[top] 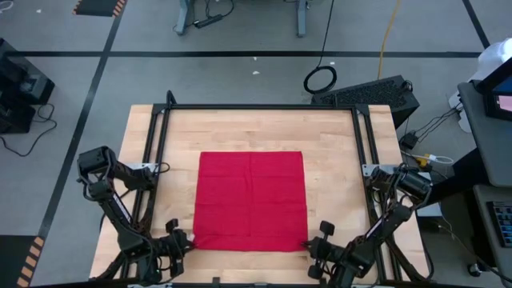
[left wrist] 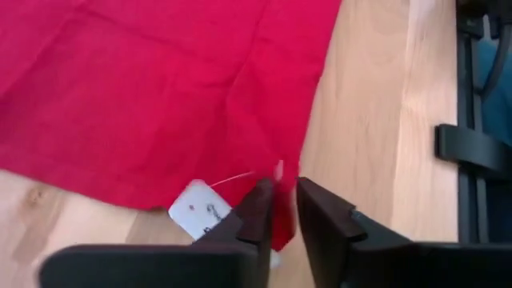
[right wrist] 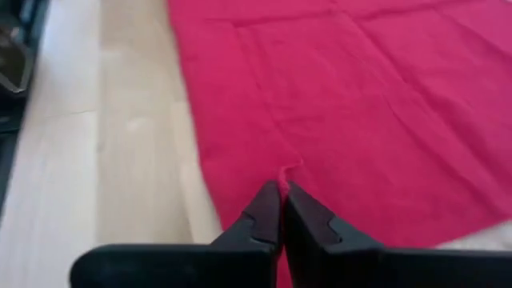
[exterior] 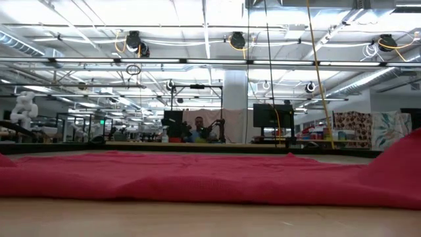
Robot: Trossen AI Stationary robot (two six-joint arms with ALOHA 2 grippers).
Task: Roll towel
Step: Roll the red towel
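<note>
Towel [top: 251, 200] lies flat mid-table, stretching away from both grippers at its near corners — your right gripper [right wrist: 282, 200] is pinched tight on its corner, your left gripper [left wrist: 278, 200] slightly parted around the tagged corner — so you'd roll forward.

We see a plain bright red towel [top: 250, 200], unpatterned, with a small white tag [left wrist: 198, 210] bearing dark print. The table [top: 336, 160] beneath is pale blond wood. At six o'clock of the cloth both grippers, left [left wrist: 280, 210] and right [right wrist: 282, 210], are matte black.
</note>
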